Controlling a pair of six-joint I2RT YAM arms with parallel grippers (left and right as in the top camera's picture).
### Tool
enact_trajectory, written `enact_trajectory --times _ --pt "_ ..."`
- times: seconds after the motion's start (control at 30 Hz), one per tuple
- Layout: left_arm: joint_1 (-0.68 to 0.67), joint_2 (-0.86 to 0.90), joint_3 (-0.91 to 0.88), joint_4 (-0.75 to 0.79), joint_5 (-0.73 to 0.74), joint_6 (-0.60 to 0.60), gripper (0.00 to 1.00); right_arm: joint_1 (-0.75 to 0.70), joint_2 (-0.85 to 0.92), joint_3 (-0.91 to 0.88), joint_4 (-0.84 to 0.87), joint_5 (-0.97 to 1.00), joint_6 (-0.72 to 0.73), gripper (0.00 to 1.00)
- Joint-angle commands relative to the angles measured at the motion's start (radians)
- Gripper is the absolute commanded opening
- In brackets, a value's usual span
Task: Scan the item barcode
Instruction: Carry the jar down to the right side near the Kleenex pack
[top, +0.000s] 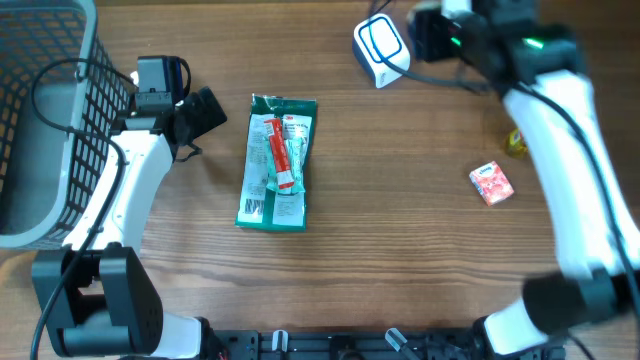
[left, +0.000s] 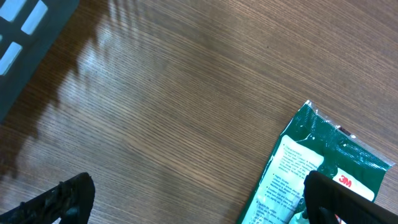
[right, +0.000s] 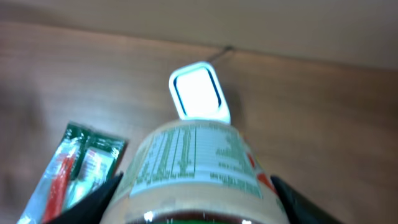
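The right fingers (right: 93, 202) grip a labelled container (right: 193, 165), one finger on each side of its rounded body. The container fills the lower middle of the right wrist view, and its cream label with green print faces the camera. It is held above the counter (top: 400, 250) near the back edge, right of centre, with its top pointing towards the white scanner (top: 380, 47) just beyond it. The scanner has a blue-rimmed window and rests on the counter; the two do not touch. No barcode can be made out on the blurred label.

The left fingers (left: 62, 199) are spread wide and hold nothing. They hover over bare wood just left of a green packet (top: 277, 162). The packet lies flat near the middle of the counter with a red-and-white item lying on top of it, and one of its corners shows between the fingers in the left wrist view.

A grey mesh basket (top: 100, 90) stands at the left edge, beside the left arm. A small pink box (top: 491, 184) lies on the right side of the counter, well apart from the packet. A small yellow object (top: 515, 142) sits next to the right arm – too small to identify.
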Motion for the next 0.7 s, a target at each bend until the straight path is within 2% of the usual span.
enact_trajectory --times 0.0,0.1,0.2,0.37,0.5,0.67 --pt "0.003 -0.012 0.013 0.0 0.005 0.005 1.0 -0.004 0.016 -0.015 -0.232 0.027 0.085 0.18" --pt "0.003 -0.012 0.013 0.001 0.005 0.005 1.0 -0.004 0.018 -0.107 -0.339 0.026 0.148 0.19" --pt "0.003 -0.012 0.013 0.0 0.005 0.005 1.0 -0.004 0.018 -0.283 -0.288 0.026 0.195 0.2" --pt "0.003 -0.012 0.013 0.001 0.005 0.005 1.0 -0.004 0.018 -0.576 0.013 0.027 0.222 0.22" --pt "0.003 -0.012 0.013 0.0 0.005 0.005 1.0 -0.004 0.018 -0.745 0.296 0.175 0.221 0.22" --pt "0.003 -0.012 0.013 0.001 0.005 0.005 1.0 -0.004 0.019 -0.818 0.391 0.278 0.22 0.28"
